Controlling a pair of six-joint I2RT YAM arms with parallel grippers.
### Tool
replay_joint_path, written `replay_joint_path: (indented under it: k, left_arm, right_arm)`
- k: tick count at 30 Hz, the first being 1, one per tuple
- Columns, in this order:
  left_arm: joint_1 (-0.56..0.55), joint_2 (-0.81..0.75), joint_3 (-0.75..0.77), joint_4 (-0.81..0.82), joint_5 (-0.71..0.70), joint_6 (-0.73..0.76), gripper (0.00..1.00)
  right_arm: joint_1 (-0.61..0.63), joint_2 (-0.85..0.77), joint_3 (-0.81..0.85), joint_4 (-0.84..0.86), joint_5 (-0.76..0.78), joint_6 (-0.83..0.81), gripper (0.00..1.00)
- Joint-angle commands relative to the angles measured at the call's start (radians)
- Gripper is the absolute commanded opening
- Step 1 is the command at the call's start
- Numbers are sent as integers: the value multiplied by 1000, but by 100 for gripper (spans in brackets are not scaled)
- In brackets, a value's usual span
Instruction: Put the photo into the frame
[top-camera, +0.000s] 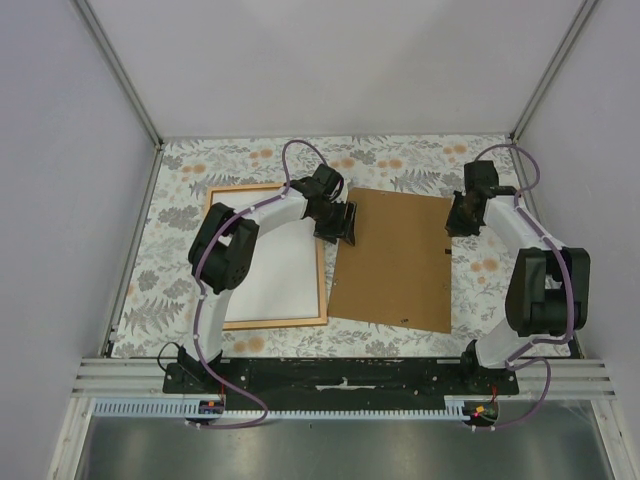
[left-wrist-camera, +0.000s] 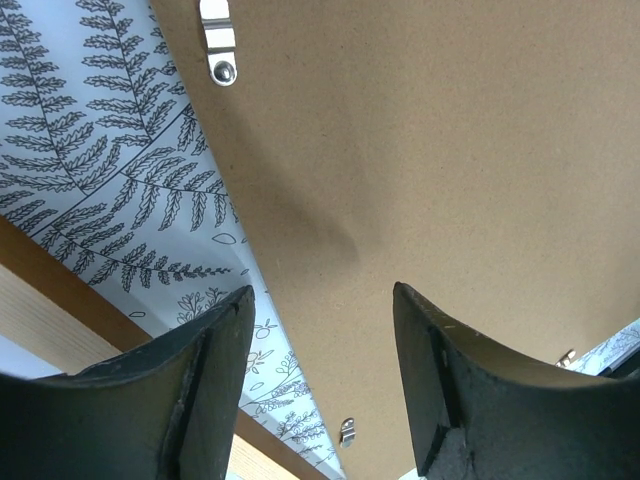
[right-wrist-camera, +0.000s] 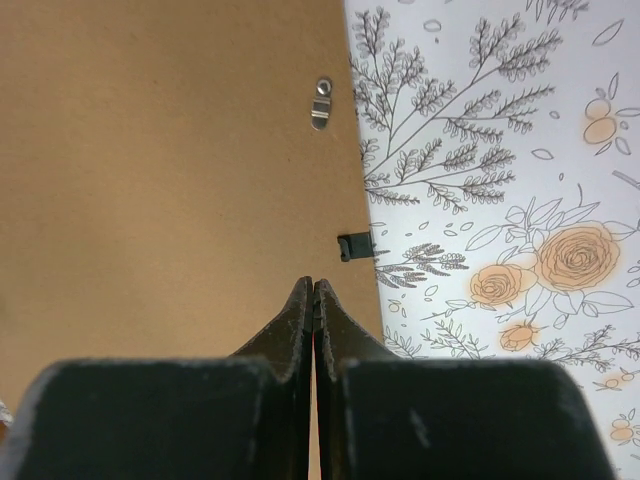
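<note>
The frame (top-camera: 322, 290), thin light wood, lies flat on the left of the table. The photo (top-camera: 280, 270) lies inside it, white side up; its sunflower side is hidden. My left gripper (top-camera: 338, 222) is open and empty, over the left edge of the brown backing board (top-camera: 395, 260) beside the frame's far right corner. In the left wrist view the open gripper (left-wrist-camera: 322, 292) straddles that board edge (left-wrist-camera: 450, 150), with frame wood (left-wrist-camera: 50, 310) at lower left. My right gripper (top-camera: 462, 215) is shut over the board's far right edge; in the right wrist view the gripper (right-wrist-camera: 314, 285) is closed with nothing visible between its fingers.
The backing board carries a metal hanger (left-wrist-camera: 218, 45), small turn clips (right-wrist-camera: 321, 102) and a black tab (right-wrist-camera: 355, 246) at its right edge. A floral cloth (top-camera: 400, 160) covers the table. Grey walls and metal posts enclose the back and sides.
</note>
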Motion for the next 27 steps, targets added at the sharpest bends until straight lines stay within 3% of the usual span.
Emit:
replay_joint_path:
  k: [1,4,5,9,11,14,17,27]
  left_arm:
    - [10,4,-15,-76,-35,51,68]
    - [10,15,-9,-74,-30,57,69]
    - [12,19,-4,-74,-30,62,69]
    - [12,28,-9,-82,-33,68,69]
    - [10,30,-19,-79,-25,68,68]
    - [10,36,-35,-71,-16,69,68]
    - [9,47,-38,-67,1,65,68]
    - [-10,99,-36,-13,169,11,68]
  right_arm:
    - [3,-36,37,-6,4,10,0]
    - [3,-23,20,-1,7,16,0]
    - [5,-14,8,0,4,18,9]
    - [2,-49,-110,66,-60,51,62]
    - [-4,-67,-167,95,-69,67,74]
    - [-12,-82,-233,130,-69,82,84]
    - [-26,-99,-297,209,-135,100,90]
    - [-41,-38,-357,408,-425,157,88]
